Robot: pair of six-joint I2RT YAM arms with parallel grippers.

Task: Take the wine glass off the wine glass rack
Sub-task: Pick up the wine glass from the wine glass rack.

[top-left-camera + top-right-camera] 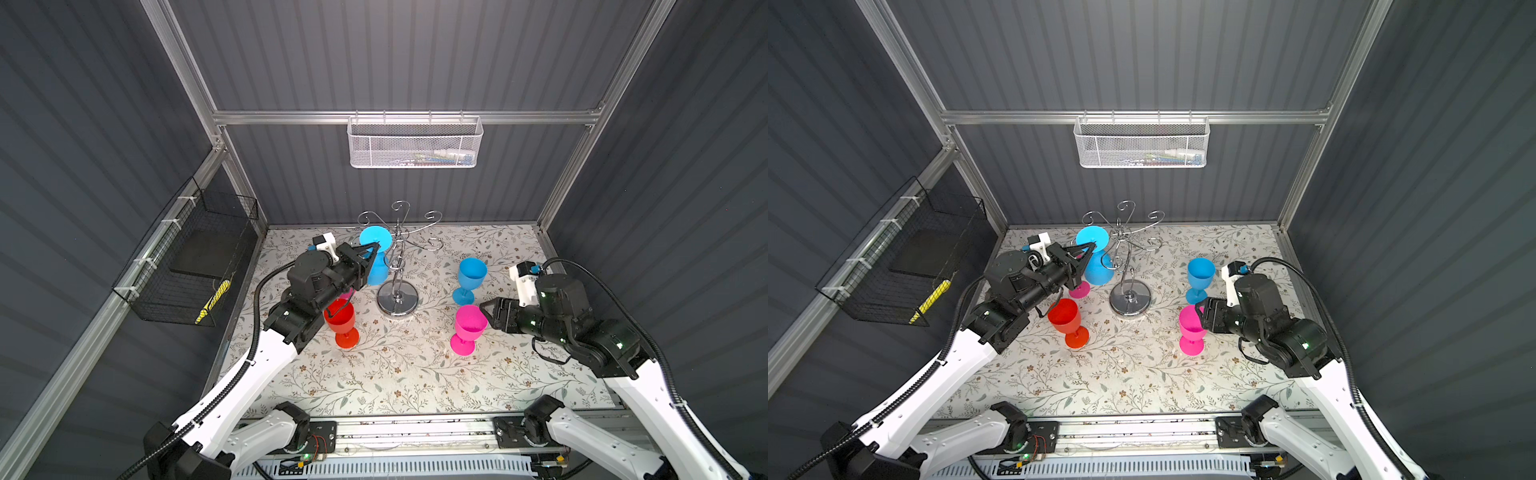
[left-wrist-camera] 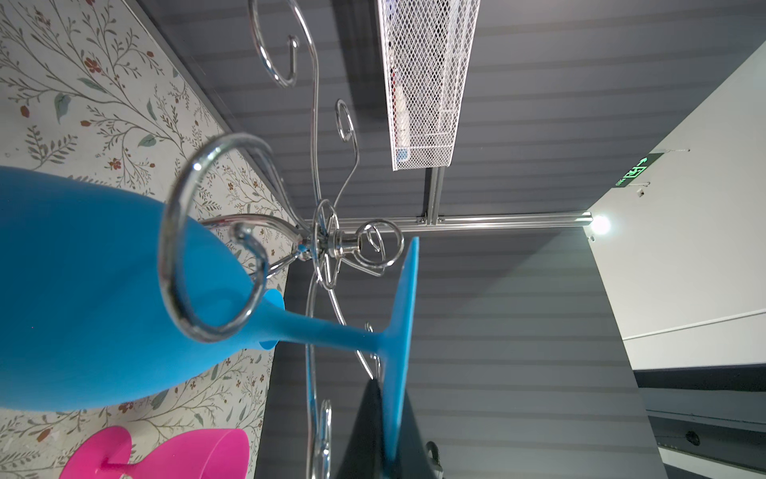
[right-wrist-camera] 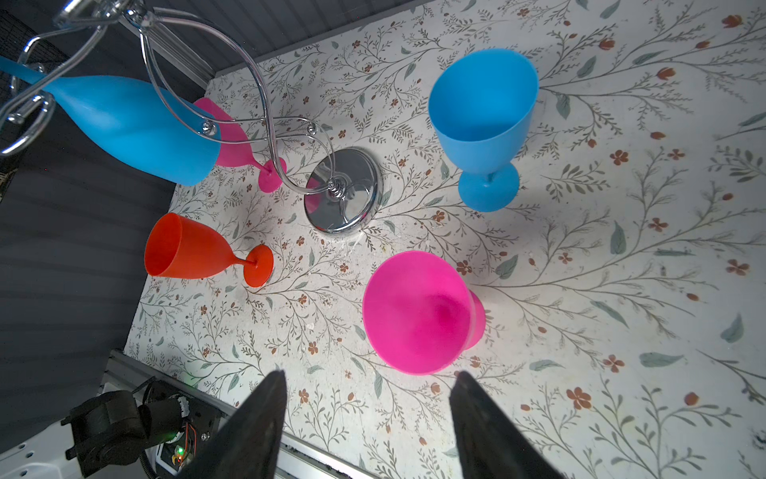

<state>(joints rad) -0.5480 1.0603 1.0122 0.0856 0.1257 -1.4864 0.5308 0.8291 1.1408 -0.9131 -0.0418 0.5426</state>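
Left end effector (image 1: 373, 248) clamped shut on the foot of the inverted blue wine glass (image 1: 380, 272). Its stem sits among the wine glass rack (image 1: 397, 296) arms, not yet clear. Right end effector (image 3: 367, 383) open and empty.

- I'm looking into a lab test booth: aluminium frame (image 1: 407, 117), grey ribbed wall panels (image 1: 415, 54).
- A mounting rail (image 1: 415, 430) fronts my flower-patterned tabletop (image 1: 415, 374).
- Outside, a green exit sign (image 2: 636, 170) on a white wall (image 2: 684, 257).
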